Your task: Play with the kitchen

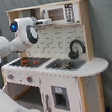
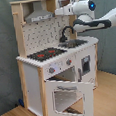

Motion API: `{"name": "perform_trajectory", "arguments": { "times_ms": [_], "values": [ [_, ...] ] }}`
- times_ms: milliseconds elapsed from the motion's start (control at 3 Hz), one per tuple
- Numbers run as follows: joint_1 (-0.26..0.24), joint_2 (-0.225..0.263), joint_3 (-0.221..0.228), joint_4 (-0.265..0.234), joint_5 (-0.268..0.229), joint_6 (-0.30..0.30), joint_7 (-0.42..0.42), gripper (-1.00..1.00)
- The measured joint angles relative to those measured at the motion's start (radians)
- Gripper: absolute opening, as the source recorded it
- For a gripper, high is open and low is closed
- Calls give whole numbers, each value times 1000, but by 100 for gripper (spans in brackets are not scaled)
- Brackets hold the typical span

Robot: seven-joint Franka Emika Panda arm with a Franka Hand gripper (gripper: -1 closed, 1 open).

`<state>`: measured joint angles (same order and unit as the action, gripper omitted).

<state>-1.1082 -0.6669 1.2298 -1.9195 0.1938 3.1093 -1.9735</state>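
The kitchen point(image 2: 56, 59) is stood on the wooden floor point(image 2: 105, 97), oven door point(image 2: 65, 96) swung open for access. The arm point(image 2: 93, 18) is held high beside the grey hood point(image 2: 40, 15). The pincer's state cannot be told.

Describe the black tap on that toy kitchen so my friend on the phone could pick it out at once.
Start at the toy kitchen of white panels and pale wood. On its countertop, beside the black hob with red rings, lies a sink. The faucet rises behind it, before the tiled back wall: the only tall, black, hook-shaped piece there.
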Motion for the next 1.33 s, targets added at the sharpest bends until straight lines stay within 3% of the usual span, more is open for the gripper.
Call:
{"name": "perform_trajectory", "arguments": {
  "times_ms": [333,667,1000,1333],
  "values": [
    [-55,0,41,48,0,-26,42,100],
    [-55,0,41,49,0,-26,43,-100],
    [-55,0,42,50,0,-27,45,-100],
    [11,-6,-19,-3,1,-30,50,-100]
  ]
}}
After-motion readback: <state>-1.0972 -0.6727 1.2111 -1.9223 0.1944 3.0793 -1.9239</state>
